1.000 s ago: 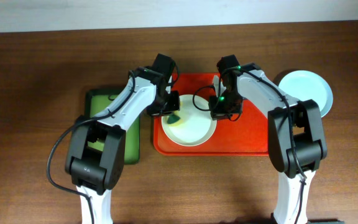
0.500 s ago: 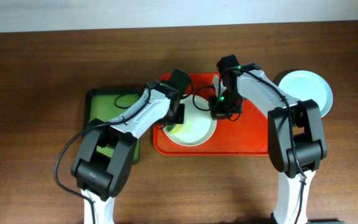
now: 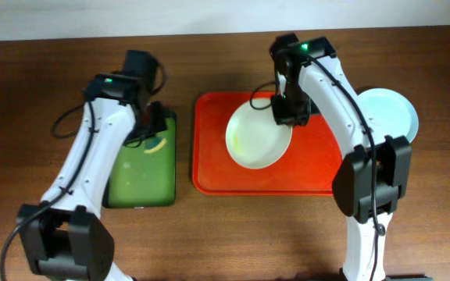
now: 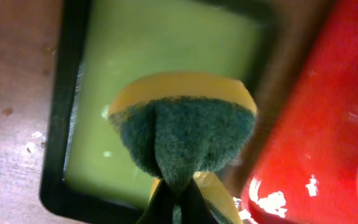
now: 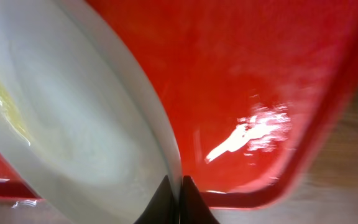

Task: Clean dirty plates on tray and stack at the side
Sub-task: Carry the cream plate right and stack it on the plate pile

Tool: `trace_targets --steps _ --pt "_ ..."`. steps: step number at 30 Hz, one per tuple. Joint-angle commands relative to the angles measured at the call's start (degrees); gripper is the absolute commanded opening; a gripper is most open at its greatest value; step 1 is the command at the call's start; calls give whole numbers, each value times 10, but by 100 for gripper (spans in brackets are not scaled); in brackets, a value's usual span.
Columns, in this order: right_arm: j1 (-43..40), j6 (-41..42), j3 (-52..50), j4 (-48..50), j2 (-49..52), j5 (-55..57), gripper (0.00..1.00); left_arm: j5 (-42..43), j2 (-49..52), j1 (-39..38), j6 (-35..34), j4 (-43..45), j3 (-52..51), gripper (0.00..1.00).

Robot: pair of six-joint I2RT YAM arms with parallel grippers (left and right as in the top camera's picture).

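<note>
stacking step, i judge: your right gripper [image 5: 179,186] pinches the rim of the round white plate [image 3: 258,140] over the bright red plastic tray [image 3: 209,168]; your left gripper [image 4: 176,198] clamps a yellow-green sponge [image 4: 185,130]. next, carry the plate onto the pale mint-blue plate [image 3: 395,117].

The left tool [image 4: 178,200] has gone away from the white plate [image 3: 258,142] with the sponge [image 4: 185,134] — now it is above the green tray [image 3: 135,179]. The right tool [image 5: 174,194] has lifted the plate by its rim, up off the red tray [image 3: 209,168].
</note>
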Motion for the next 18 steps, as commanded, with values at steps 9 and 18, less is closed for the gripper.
trace_targets --steps 9,18 --pt "185 71 115 -95 -9 474 4 2 21 69 6 217 -214 22" --pt "325 -13 115 -95 -9 813 4 12 -10 69 6 62 -47 99"
